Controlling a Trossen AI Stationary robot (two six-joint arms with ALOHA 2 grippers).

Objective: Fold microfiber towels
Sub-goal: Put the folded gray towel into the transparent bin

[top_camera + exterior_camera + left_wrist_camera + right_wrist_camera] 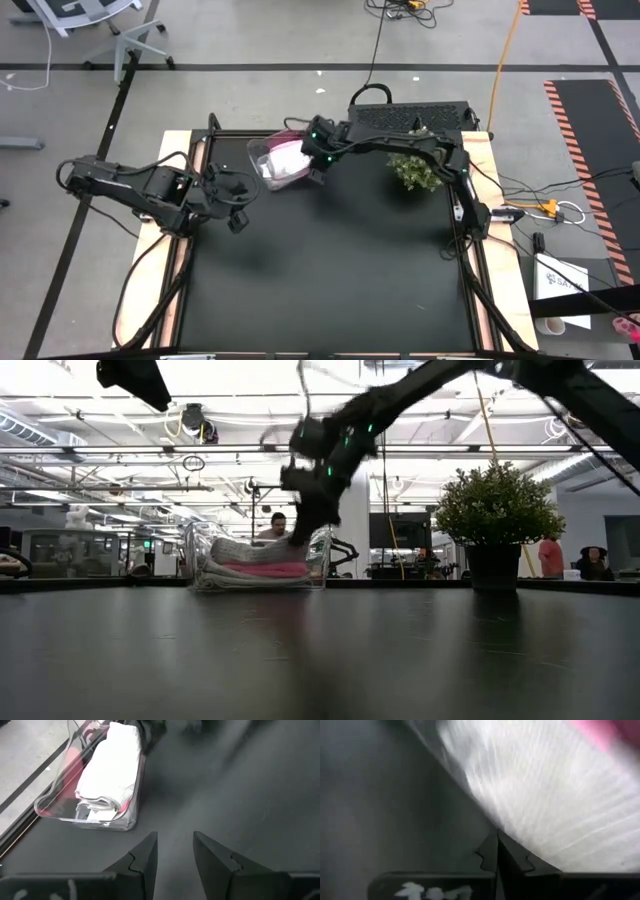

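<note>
Two soft microfiber towels [110,767], white over bright pink, stacked inside clear plastic bin [52,802]. Right claw [316,178] pressed together at bin's edge, seemingly pinching white cloth. Left claw [174,851] spread, waiting near bin. Next: lift towel clear onto black worktop [330,270].

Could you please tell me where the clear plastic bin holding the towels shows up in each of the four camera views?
High view: the clear bin sits at the table's far edge, left of centre.
Low view: bin left of centre, at the back.
Left wrist view: bin upper left, a white towel inside.
Right wrist view: no bin outline can be made out; white cloth covers the upper right.
Shared landmark: the potted plant, right of the bin.
</note>
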